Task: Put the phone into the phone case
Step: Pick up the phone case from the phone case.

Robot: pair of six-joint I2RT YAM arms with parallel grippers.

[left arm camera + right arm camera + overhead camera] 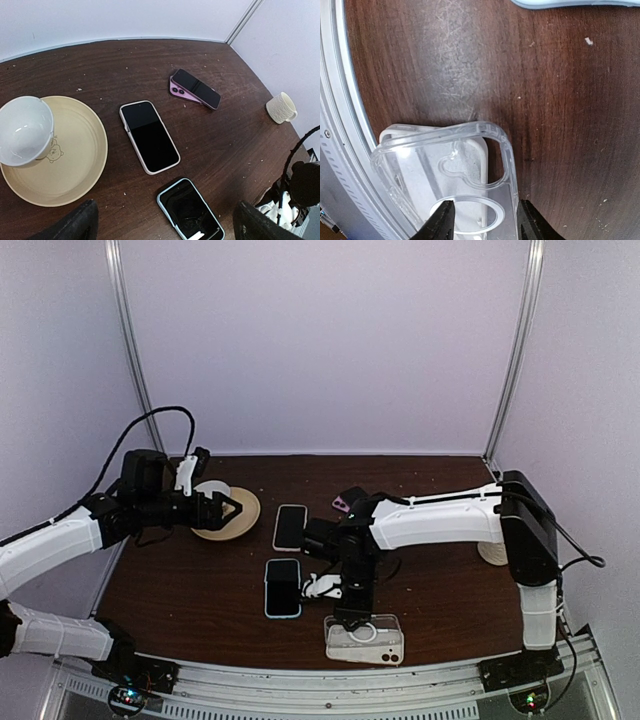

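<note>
A clear phone case [450, 170] [363, 638] lies at the table's near edge, and something flat and white shows through it. My right gripper [485, 220] [352, 618] points down over it, open. One finger [441, 222] is inside the case on its printed ring and the other sits just outside the side wall. A white-edged phone and a light-blue-edged one [191, 210] [283, 587] lie screen up, and a purple one [194, 88] lies back up. Which one is the task's phone I cannot tell. My left gripper [165, 227] [232, 507] hangs wide open, holding nothing.
A beige plate [75, 165] [235, 525] at the left carries a white bowl [24, 131]. A cream cup [281, 107] stands near the right edge. A metal rail [340, 125] runs along the table's front edge right beside the case.
</note>
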